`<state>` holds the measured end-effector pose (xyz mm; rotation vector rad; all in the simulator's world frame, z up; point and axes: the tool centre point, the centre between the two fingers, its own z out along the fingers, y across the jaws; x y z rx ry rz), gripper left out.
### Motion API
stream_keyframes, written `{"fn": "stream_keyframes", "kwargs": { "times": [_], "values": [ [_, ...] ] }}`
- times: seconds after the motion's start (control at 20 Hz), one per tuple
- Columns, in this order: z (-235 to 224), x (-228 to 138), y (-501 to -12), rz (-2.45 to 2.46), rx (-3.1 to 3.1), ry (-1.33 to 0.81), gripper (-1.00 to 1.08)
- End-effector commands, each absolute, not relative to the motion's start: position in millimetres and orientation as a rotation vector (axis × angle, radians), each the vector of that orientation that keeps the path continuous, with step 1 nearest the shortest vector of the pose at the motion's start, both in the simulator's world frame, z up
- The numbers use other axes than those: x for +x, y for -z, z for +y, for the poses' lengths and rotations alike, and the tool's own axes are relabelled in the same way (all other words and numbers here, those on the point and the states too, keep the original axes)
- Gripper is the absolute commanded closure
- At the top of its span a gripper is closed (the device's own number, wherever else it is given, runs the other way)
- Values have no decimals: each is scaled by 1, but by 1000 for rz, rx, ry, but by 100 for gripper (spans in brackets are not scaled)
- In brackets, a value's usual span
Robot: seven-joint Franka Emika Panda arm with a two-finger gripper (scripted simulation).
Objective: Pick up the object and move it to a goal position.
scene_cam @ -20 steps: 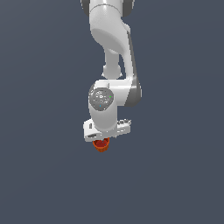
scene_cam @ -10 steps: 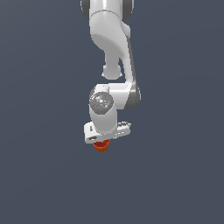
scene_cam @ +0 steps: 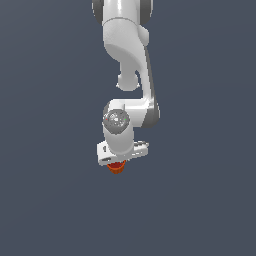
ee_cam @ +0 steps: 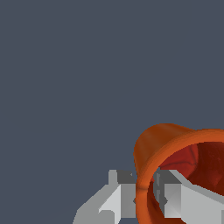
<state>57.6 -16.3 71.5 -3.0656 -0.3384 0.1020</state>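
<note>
In the exterior view my white gripper (scene_cam: 116, 164) hangs under the arm's wrist. The small orange-red cup (scene_cam: 116, 169) pokes out just below it. In the wrist view the cup (ee_cam: 162, 141) fills the corner, with its flared rim toward the camera and its dark red inside showing. My gripper (ee_cam: 146, 194) is open around the cup's wall. One finger (ee_cam: 119, 194) lies outside the cup and the other finger (ee_cam: 181, 197) reaches inside it. The cup is on the ground, not yet grasped. No goal marker shows.
A flat dark grey-blue ground (scene_cam: 50, 200) fills both views. The arm's links (scene_cam: 127, 45) rise to the top edge of the exterior view. No other object shows.
The arm's upper links have shifted and the wrist and hand sit slightly lower in the exterior view. The cup has stayed in place on the ground.
</note>
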Motion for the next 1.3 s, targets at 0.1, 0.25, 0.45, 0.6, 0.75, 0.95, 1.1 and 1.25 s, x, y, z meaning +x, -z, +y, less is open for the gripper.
{"fn": "stream_keyframes", "kwargs": {
  "times": [0.1, 0.25, 0.45, 0.6, 0.75, 0.95, 1.1, 1.25],
  "values": [
    [-16, 58, -71, -340, -3065, -101, 108],
    [-16, 58, -72, -338, -3065, -99, 108],
    [-10, 68, -88, -346, -3050, -40, 108],
    [-2, 83, -113, -358, -3025, 52, 108],
    [9, 101, -149, -374, -2986, 175, 108],
    [23, 123, -211, -397, -2914, 367, 108],
    [32, 135, -263, -413, -2848, 516, 108],
    [37, 141, -314, -428, -2777, 655, 108]
  ]
}}
